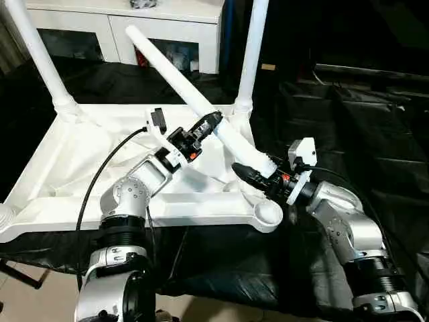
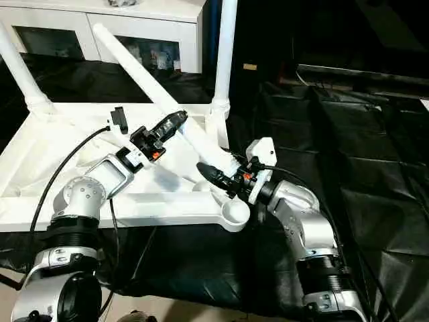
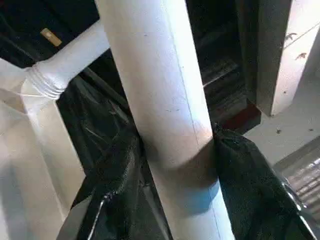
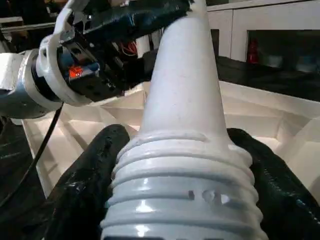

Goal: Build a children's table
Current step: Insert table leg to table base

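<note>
Two legs [image 1: 249, 57] are already standing in the far corner sockets of the upside-down top [image 1: 100, 161]. You're holding the third leg [image 1: 194, 90] tilted above the top: right hand [image 1: 258, 176] gripping its threaded end, left hand [image 1: 213, 122] clamped around the shaft higher up. The near socket [image 1: 268, 215] is sitting empty just beside that end, so threading is pending; the fourth leg is pending too.

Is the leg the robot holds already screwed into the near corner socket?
No, the leg slants above the tabletop, and the near socket is empty.
</note>
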Motion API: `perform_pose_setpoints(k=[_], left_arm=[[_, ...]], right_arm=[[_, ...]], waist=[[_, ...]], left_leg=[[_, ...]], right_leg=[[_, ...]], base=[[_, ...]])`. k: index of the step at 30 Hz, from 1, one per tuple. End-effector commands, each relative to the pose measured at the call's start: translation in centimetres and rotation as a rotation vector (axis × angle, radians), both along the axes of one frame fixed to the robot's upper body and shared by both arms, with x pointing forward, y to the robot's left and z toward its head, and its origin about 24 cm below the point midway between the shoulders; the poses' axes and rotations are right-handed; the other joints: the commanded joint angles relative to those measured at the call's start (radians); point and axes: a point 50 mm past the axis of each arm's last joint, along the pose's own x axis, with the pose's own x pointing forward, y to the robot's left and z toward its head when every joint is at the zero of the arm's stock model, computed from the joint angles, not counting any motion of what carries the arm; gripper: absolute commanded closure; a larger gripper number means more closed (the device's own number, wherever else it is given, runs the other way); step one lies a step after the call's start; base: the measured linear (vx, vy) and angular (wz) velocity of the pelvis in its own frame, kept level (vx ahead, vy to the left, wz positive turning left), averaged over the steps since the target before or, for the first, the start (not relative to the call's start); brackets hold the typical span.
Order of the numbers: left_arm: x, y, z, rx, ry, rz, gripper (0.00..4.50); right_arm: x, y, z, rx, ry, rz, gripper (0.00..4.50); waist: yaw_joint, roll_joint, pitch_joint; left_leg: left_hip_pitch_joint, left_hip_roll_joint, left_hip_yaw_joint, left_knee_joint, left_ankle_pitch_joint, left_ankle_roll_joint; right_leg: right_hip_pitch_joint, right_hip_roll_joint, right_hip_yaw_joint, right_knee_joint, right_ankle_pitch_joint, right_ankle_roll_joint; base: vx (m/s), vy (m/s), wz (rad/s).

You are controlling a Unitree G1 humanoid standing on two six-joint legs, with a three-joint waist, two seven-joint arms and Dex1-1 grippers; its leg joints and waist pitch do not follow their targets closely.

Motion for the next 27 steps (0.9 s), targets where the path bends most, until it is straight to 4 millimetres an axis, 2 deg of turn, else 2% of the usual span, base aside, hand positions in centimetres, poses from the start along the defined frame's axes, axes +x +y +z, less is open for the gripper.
perform_pose_setpoints(k=[1,2,5,11,13,14,15,17,18,20,21,25,27], left_arm=[[0.2,-0.5,1.3,0.004,-0.061,-0.030,2.46],[0.3,-0.6,1.4,0.009,-0.073,-0.035,2.48],[0.4,-0.6,1.7,0.031,-0.099,-0.042,2.50],[0.5,-0.6,2.1,0.070,-0.136,-0.059,2.59],[0.5,-0.6,2.3,0.091,-0.152,-0.072,2.60],[0.5,-0.6,2.3,0.107,-0.166,-0.086,2.60],[0.5,-0.6,2.3,0.107,-0.166,-0.086,2.60],[0.4,-0.6,2.4,0.124,-0.179,-0.100,2.61],[0.3,-0.7,2.6,0.180,-0.221,-0.154,2.61],[0.2,-0.8,2.7,0.199,-0.233,-0.172,2.62],[0.2,-0.8,2.8,0.214,-0.242,-0.185,2.62],[0.2,-0.8,3.1,0.247,-0.270,-0.217,2.62],[0.2,-0.9,3.4,0.259,-0.288,-0.243,2.62]], right_arm=[[0.1,-0.3,0.6,0.021,0.009,-0.002,1.34],[0.2,-0.4,0.6,0.024,0.014,-0.003,1.01],[0.0,-0.7,0.9,0.034,0.019,0.012,0.98],[0.0,-1.1,1.4,0.046,0.009,0.020,0.38],[0.2,-1.6,2.1,0.091,0.006,-0.001,0.19],[0.5,-1.8,2.5,0.115,0.002,-0.029,0.12],[0.5,-1.8,2.5,0.115,0.002,-0.029,0.05],[0.7,-2.0,2.9,0.149,0.008,-0.050,0.00],[0.8,-2.4,3.9,0.238,0.056,-0.010,0.00],[0.6,-2.5,4.1,0.257,0.071,0.024,0.00],[0.4,-2.5,4.2,0.260,0.085,0.046,0.00],[0.2,-2.6,4.1,0.230,0.119,0.092,0.00],[0.1,-2.7,3.7,0.157,0.147,0.112,0.00]], waist=[[0.002,0.001,-0.074],[0.003,0.003,-0.074],[0.003,0.003,-0.075],[0.002,0.003,-0.075],[0.003,0.003,-0.075],[0.003,0.000,-0.075],[0.004,0.002,-0.076],[0.004,0.003,-0.076],[0.002,-0.002,-0.074],[0.004,0.002,-0.076],[0.007,-0.002,-0.077],[0.010,-0.003,-0.077],[0.011,-0.002,-0.076]], left_leg=[[0.013,0.015,-0.011,-0.057,-0.119,0.073],[0.013,0.015,-0.011,-0.057,-0.120,0.073],[0.013,0.015,-0.011,-0.057,-0.114,0.074],[0.014,0.016,-0.011,-0.056,-0.120,0.072],[0.014,0.016,-0.011,-0.057,-0.122,0.069],[0.014,0.015,-0.010,-0.057,-0.122,0.069],[0.015,0.015,-0.011,-0.057,-0.117,0.068],[0.016,0.015,-0.010,-0.057,-0.114,0.067],[0.016,0.013,-0.010,-0.058,-0.115,0.070],[0.016,0.016,-0.011,-0.058,-0.107,0.075],[0.015,0.015,-0.010,-0.056,-0.091,0.074],[0.014,0.014,-0.009,-0.056,-0.093,0.068],[0.014,0.014,-0.009,-0.056,-0.106,0.054]], right_leg=[[0.061,-0.049,0.029,-0.057,0.000,-0.269],[0.061,-0.050,0.029,-0.057,-0.002,-0.270],[0.062,-0.049,0.029,-0.056,0.008,-0.272],[0.062,-0.049,0.029,-0.057,0.002,-0.269],[0.062,-0.050,0.029,-0.056,-0.002,-0.270],[0.062,-0.049,0.029,-0.056,-0.004,-0.272],[0.061,-0.050,0.029,-0.056,-0.006,-0.271],[0.061,-0.049,0.029,-0.055,-0.006,-0.271],[0.062,-0.047,0.029,-0.058,-0.011,-0.271],[0.062,-0.048,0.030,-0.054,-0.004,-0.269],[0.064,-0.049,0.029,-0.051,0.014,-0.271],[0.064,-0.050,0.029,-0.053,0.008,-0.272],[0.063,-0.051,0.029,-0.055,-0.017,-0.266]], base=[[0.000,0.000,0.00],[0.000,0.000,0.00],[0.000,0.000,0.00],[0.000,0.000,0.00],[0.000,0.000,0.00],[0.000,0.000,0.00],[0.000,0.000,0.00],[0.000,0.000,0.00],[0.000,0.000,0.00],[0.000,0.000,0.00],[0.000,0.000,0.00],[0.000,0.000,0.00],[0.000,0.000,0.00]])
